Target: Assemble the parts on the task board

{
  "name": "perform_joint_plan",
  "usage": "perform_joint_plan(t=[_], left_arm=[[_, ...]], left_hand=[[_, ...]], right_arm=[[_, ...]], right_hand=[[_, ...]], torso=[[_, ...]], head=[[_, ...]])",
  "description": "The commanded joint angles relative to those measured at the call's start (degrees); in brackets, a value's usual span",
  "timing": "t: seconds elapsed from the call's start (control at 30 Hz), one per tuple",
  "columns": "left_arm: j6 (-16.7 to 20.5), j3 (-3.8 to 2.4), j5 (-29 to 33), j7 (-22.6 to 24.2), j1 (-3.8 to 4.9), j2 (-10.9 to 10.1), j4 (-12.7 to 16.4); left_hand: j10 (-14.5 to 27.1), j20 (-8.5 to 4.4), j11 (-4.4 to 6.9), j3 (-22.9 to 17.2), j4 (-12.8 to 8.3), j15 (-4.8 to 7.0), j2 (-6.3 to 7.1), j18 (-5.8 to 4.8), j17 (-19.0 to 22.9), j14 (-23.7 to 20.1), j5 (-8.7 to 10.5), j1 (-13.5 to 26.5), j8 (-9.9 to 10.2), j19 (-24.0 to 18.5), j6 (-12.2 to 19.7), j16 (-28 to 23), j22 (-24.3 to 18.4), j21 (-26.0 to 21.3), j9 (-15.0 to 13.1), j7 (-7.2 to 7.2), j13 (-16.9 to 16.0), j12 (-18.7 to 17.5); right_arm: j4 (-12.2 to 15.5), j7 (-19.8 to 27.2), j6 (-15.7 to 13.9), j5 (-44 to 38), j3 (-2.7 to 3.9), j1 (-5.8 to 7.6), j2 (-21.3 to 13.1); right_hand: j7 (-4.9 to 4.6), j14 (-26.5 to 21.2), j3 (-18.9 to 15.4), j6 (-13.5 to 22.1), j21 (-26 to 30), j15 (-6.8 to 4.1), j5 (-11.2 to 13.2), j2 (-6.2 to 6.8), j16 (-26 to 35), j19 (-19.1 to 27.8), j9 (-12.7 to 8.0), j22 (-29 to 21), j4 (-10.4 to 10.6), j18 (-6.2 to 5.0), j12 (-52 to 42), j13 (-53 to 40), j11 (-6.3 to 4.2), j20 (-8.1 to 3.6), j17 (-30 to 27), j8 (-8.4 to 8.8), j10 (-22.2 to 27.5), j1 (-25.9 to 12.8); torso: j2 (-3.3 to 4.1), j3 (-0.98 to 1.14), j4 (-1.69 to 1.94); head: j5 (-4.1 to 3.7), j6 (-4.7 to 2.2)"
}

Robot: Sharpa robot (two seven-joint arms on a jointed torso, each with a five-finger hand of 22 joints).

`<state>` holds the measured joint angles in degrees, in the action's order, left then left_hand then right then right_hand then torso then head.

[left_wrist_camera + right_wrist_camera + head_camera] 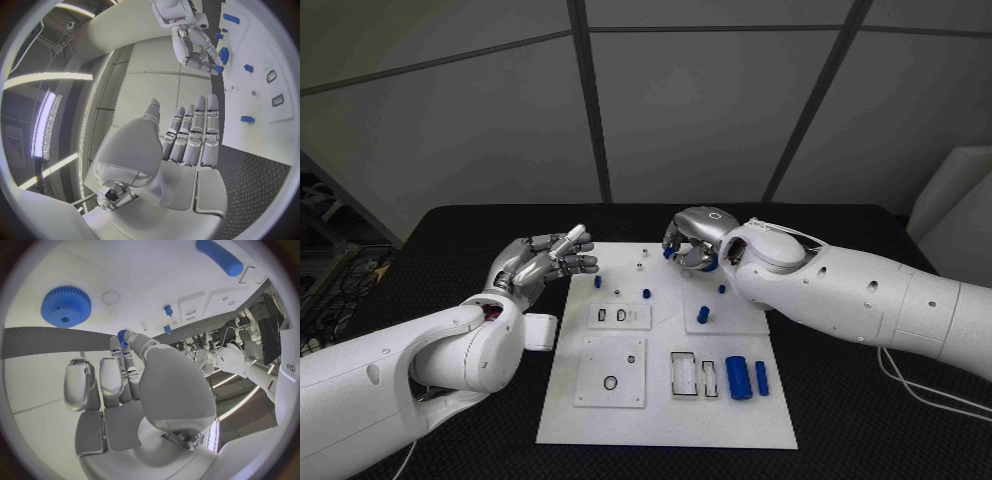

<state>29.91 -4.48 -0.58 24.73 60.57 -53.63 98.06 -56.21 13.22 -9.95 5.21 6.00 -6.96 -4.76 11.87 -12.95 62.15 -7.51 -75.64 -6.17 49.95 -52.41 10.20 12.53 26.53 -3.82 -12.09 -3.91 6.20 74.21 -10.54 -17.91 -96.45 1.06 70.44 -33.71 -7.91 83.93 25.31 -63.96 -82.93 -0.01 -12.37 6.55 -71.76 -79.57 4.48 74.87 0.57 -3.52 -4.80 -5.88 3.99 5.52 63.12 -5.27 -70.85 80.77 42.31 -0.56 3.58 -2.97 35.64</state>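
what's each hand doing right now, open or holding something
Left hand: open, holding nothing, beside the white board.
Right hand: pinching a small blue gear.

White task board (661,415) flat mid-table; blue parts (737,378) on it.

Left hand (542,258) raised, fingers apart, right hand (700,238) fingers curled

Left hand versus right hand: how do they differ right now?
The left hand holds nothing and its fingers are stretched out. The right hand pinches a small blue part at its fingertips. The left hand hangs beside the left edge of the task board, while the right hand is over the board's far end, near a large blue gear. Both are silver hands on white arms, raised off the table.
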Motion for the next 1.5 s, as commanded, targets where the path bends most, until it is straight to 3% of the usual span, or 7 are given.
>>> perform_joint_plan(t=[0.03, 0.33, 0.47, 0.83, 1.5], left_arm=[[-0.7, -0.05, -0.5, 0.2, 0.07, 0.0, 0.1], [-0.8, -0.05, -0.5, 0.1, 0.08, 0.1, 0.1], [-0.8, -0.05, -0.5, 0.1, 0.09, 0.1, 0.1], [-0.7, -0.05, -0.5, -0.1, 0.17, -0.2, 0.2], [-0.9, -0.06, -0.5, -0.3, 0.28, -0.2, 0.3]], left_hand=[[0.4, -0.07, 0.01, 0.0, -0.4, -0.15, -0.14, -1.61, -0.1, -0.4, -0.07, -0.3, 0.3, -0.3, -0.2, -0.3, 0.1, 0.3, 0.1, -0.33, 0.1, -0.4], [0.4, -0.06, 0.00, 0.0, -0.5, -0.18, -0.18, -1.62, -0.1, -0.5, -0.06, -0.3, 0.3, -0.4, -0.2, -0.3, 0.1, 0.2, 0.1, -0.33, 0.1, -0.4], [0.4, -0.06, 0.00, 0.0, -0.5, -0.18, -0.18, -1.62, -0.1, -0.5, -0.06, -0.3, 0.3, -0.4, -0.2, -0.3, 0.1, 0.2, 0.1, -0.33, 0.1, -0.4], [0.4, -0.06, 0.00, 0.0, -0.5, -0.18, -0.18, -1.62, -0.1, -0.5, -0.06, -0.3, 0.3, -0.4, -0.2, -0.3, 0.1, 0.2, 0.1, -0.33, 0.1, -0.4], [0.4, -0.06, 0.00, 0.0, -0.5, -0.18, -0.18, -1.62, -0.1, -0.5, -0.06, -0.3, 0.3, -0.4, -0.2, -0.3, 0.1, 0.2, 0.1, -0.33, 0.1, -0.4]], right_arm=[[-1.1, -0.4, -3.3, 0.1, 0.02, 0.16, 1.0], [-4.3, 0.0, -3.1, 0.1, 0.02, 0.18, 4.5], [-5.9, 0.0, -2.4, 0.2, 0.02, 0.19, 5.8], [-9.4, 0.3, -1.8, 0.3, 0.01, 0.19, 8.6], [-12.1, 0.3, 1.2, 0.3, -0.04, 0.19, 10.5]], right_hand=[[0.01, 2.4, 0.3, -0.5, -0.3, -0.53, -0.2, 0.02, -0.3, -0.3, 0.1, 0.0, 0.1, 0.32, -0.2, -0.1, -0.07, 0.13, 0.0, -0.16, -0.4, 0.5], [0.00, 2.5, 0.3, -0.5, -0.5, -0.53, -0.1, 0.04, -0.6, -0.6, 0.1, 0.4, 0.1, 0.40, -0.2, -0.1, -0.05, 0.14, 0.5, -0.16, -0.4, 0.4], [-0.02, 2.5, 0.2, -0.4, -0.5, -0.49, 0.1, 0.13, -0.8, -0.5, 0.1, 0.5, 0.2, 0.40, 0.0, 0.0, 0.00, 0.15, 0.6, -0.04, -0.3, 0.0], [-0.03, 2.5, 0.3, -0.4, -0.5, -0.48, 0.1, 0.12, -0.9, -0.6, 0.1, 0.5, 0.3, 0.41, 0.0, 0.0, 0.01, 0.16, 0.7, -0.01, -0.3, -0.1], [-0.09, 2.5, 0.3, -0.2, -0.5, -0.41, 0.3, 0.11, -1.0, -0.4, 0.0, 0.4, 0.4, 0.38, 0.3, 0.0, 0.10, 0.20, 0.7, 0.18, -0.1, -0.4]], torso=[[0.06, -0.05, 0.15], [0.14, -0.05, 0.27], [0.27, -0.21, 0.49], [0.35, -0.19, 0.50], [0.40, -0.13, 0.50]], head=[[0.05, 0.05], [0.26, 0.17], [0.15, 0.14], [0.18, 0.13], [0.49, 0.37]])
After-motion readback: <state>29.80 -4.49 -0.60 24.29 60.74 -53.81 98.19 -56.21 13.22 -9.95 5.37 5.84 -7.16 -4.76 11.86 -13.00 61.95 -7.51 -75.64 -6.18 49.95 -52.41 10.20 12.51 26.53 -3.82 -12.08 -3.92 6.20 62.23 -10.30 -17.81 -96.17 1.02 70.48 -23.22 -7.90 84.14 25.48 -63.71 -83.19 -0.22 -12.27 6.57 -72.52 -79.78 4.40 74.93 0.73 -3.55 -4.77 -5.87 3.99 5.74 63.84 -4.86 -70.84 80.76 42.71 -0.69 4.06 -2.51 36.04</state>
